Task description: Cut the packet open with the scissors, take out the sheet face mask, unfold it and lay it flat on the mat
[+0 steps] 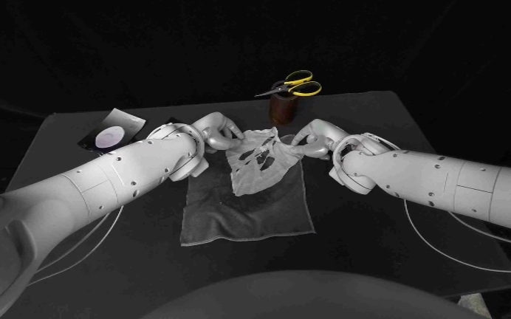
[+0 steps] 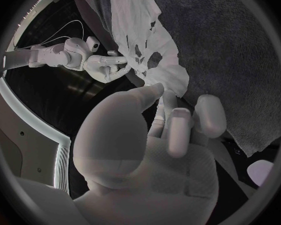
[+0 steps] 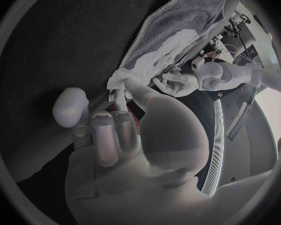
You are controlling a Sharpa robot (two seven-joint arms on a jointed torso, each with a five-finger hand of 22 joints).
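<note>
The white sheet face mask hangs unfolded over the far end of the grey mat, its eye and mouth holes showing. My left hand pinches its upper left corner and my right hand pinches its upper right corner. In the left wrist view my left hand grips the mask edge, with the right hand across from it. The right wrist view has my right hand on the mask and the left hand beyond. The cut packet lies at the table's left.
The yellow-handled scissors lie across the top of a brown cup at the table's far edge, just behind the hands. The mat stretches from the hands toward the robot. Cables trail beside both arms.
</note>
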